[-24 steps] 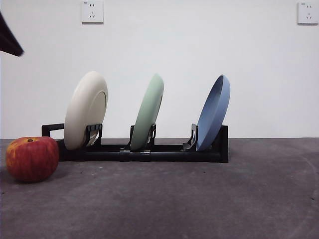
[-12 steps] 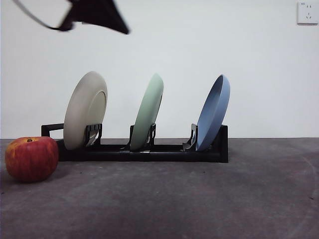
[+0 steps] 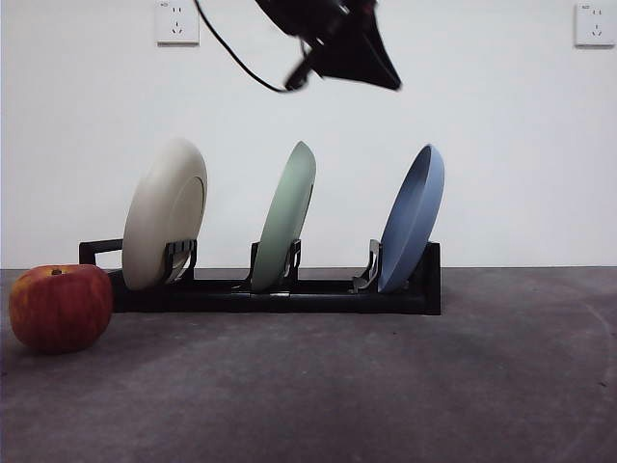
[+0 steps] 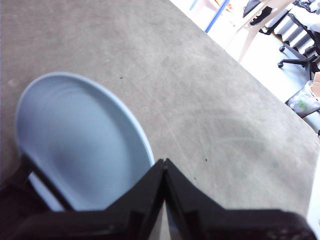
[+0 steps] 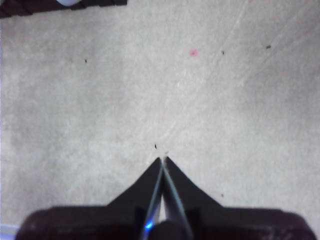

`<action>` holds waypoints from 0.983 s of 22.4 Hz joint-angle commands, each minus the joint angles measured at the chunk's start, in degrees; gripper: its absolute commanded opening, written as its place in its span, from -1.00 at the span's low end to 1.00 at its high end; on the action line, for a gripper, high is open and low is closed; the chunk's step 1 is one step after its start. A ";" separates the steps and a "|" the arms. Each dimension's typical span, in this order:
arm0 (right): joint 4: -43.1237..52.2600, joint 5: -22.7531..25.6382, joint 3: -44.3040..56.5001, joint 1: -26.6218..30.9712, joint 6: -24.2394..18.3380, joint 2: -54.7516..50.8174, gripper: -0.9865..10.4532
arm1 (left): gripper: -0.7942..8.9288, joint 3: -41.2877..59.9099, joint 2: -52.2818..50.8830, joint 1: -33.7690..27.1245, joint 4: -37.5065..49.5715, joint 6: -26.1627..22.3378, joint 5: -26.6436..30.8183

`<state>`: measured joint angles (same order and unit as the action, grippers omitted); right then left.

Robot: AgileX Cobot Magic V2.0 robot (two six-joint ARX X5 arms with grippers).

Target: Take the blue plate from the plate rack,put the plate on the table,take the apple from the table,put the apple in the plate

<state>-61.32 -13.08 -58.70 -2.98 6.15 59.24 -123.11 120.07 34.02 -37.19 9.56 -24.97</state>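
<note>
1. Foreground: the table [image 3: 386,386], a dark grey, rough matte surface, filled the lower part of the front view.
2. The apple [image 3: 60,308], red with yellow-orange patches, rested on the table at the left edge of the front view, just beside the left end of the plate rack [image 3: 289,297] and slightly nearer the camera.
3. The plate rack, long, low and black, stood across the middle of the table and held three plates on edge, each leaning the same way in its own slotted holder.
4. From left to right in the front view these were a cream-white plate [image 3: 164,214], a pale green plate [image 3: 286,214] and the blue plate [image 3: 415,217]; the blue plate occupied the holder at the right end, next to the square end post.
5. The left gripper [image 4: 164,161] appeared in the front view as a dark wedge [image 3: 349,43] high above the rack, over the gap between the green and blue plates and touching neither (a black cable trailed from it). Its jaws were pressed together tip to tip and held nothing; its wrist view showed the blue plate's face [image 4: 75,145] below it.
6. The right gripper [image 5: 163,159] hung over bare table, its jaws likewise closed and empty.
7. Background: a white wall with two sockets [image 3: 177,21] near the top corners.
</note>
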 commanded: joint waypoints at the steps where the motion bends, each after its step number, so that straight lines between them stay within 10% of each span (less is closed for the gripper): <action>1: -0.63 0.00 -0.17 -0.02 -0.48 0.15 -0.83 | -0.84 -3.65 4.87 1.22 0.50 1.01 0.63; 6: -1.57 0.02 -0.17 -0.02 -0.52 0.15 -0.83 | -0.25 -4.46 6.54 3.80 0.61 0.92 10.25; 20: -1.73 0.02 -0.17 0.00 -0.52 0.15 -0.83 | -0.27 -4.46 11.28 5.84 1.46 1.44 12.11; 22: -1.73 0.02 -0.17 0.00 -0.52 0.15 -0.83 | -0.52 -4.46 11.28 5.77 1.86 1.44 12.13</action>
<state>-63.16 -13.08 -58.70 -2.98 6.15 59.31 -127.61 130.91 39.77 -35.70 10.61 -12.78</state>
